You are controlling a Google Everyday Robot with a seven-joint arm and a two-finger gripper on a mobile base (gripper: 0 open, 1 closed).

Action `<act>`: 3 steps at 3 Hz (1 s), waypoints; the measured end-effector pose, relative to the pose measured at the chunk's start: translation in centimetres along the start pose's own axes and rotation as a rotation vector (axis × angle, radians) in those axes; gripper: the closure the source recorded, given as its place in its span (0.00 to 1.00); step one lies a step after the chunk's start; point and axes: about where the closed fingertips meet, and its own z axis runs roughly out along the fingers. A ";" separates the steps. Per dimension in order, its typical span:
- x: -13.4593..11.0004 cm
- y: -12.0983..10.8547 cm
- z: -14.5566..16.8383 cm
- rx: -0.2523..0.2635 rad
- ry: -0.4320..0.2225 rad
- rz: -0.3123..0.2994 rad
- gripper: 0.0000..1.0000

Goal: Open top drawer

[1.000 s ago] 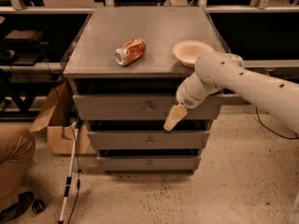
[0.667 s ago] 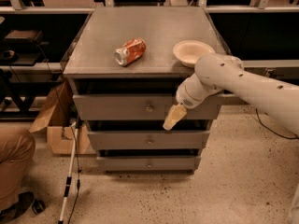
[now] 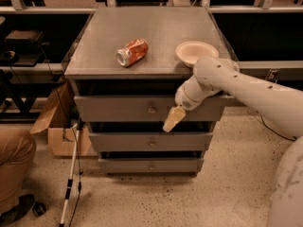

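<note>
Claw (image 3: 173,120) hangs in front of the top drawer (image 3: 113,109), tip pointing toward 7 o'clock, near the panel's lower edge. Can't tell how far open it is; I see nothing in it.

Arm (image 3: 246,86) reaches in from 3 o'clock, across the table (image 3: 156,37) corner.

Top drawer sits right under the table top, panel looks in line with the two smaller drawers (image 3: 123,141) below. I'd call it not yet pulled.

On the table: bowl (image 3: 196,52) at 3 o'clock of the crushed can (image 3: 132,52), well apart.

Knob (image 3: 151,109) at panel centre is bare; claw is near it at roughly 4 o'clock, not on it.

Progress: approach only. Left: get over the panel's top edge right of the knob, pull straight out.
</note>
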 end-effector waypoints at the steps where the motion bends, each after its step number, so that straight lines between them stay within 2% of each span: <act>1: 0.5 -0.2 0.5 -0.013 0.000 0.007 0.16; 2: 0.5 -0.2 0.6 -0.015 0.000 0.008 0.41; 3: 0.0 -0.4 -0.4 -0.015 0.000 0.008 0.72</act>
